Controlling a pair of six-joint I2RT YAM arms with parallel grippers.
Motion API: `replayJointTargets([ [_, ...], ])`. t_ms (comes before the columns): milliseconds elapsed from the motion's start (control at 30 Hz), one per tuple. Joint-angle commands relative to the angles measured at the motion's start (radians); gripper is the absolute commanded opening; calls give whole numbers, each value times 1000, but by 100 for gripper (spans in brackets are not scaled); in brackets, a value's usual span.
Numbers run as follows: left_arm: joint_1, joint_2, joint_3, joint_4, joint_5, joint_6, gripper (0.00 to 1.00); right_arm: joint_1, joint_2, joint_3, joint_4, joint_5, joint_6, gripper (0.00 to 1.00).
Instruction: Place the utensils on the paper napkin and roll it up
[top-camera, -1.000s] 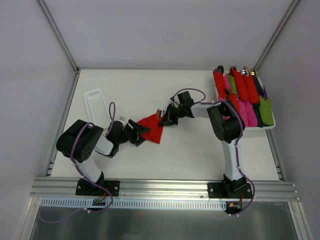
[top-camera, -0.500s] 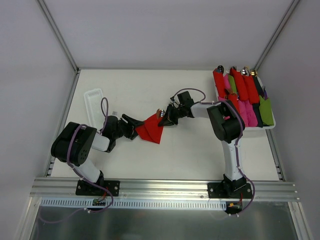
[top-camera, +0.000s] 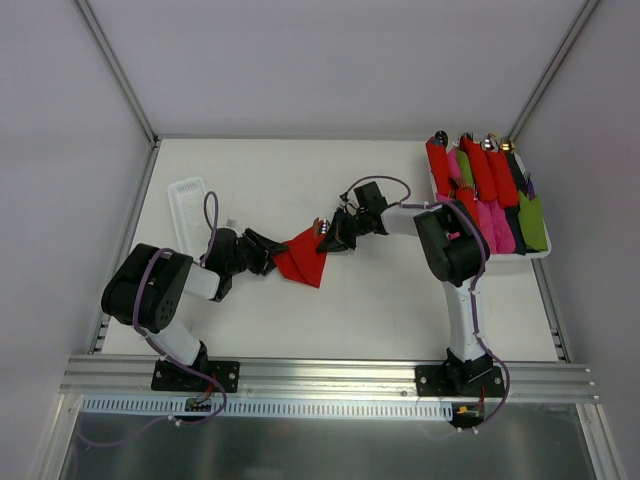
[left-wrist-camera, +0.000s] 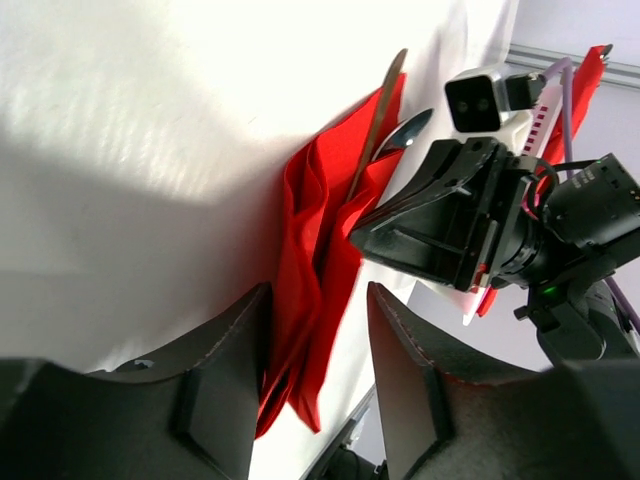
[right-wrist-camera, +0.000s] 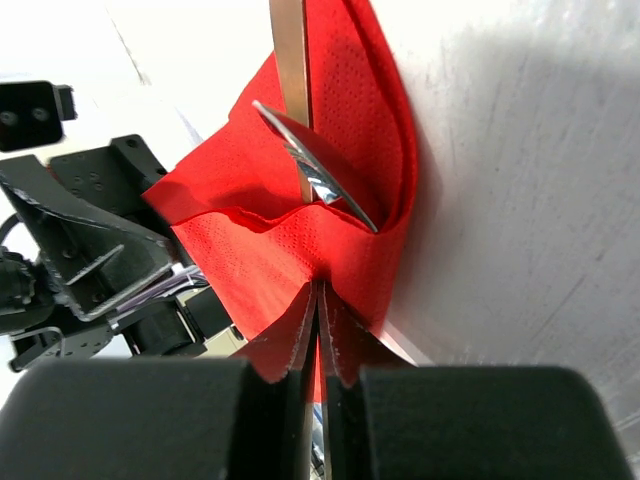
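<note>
Thin dimpled red paper napkin folded round shiny utensils, mid white table; R gripper pinches its edge, L gripper spread astride crumpled end

Table: red napkin, white tray

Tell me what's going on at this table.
Two robot arms are working a red paper napkin in the middle of the table. It is loosely folded over the utensils; a handle and a spoon bowl show at the open end. The right arm's fingers are shut on one folded edge. The left arm's fingers stand apart around the opposite end, not clamped. The roll isn't finished. Rolled bundles lie in a tray at the far right.
</note>
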Motion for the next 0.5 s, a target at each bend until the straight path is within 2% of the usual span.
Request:
replayJointTargets([
  [0,6,-40,47,-6,-19,44,43,13,20,13,-83,65,-44,4],
  [333,15,-51,108,-107,-42,90,35,15,18,16,-92,68,-51,4],
  [467,15,-46,140,-124,-19,106,20,13,20,22,-98,68,-51,4],
])
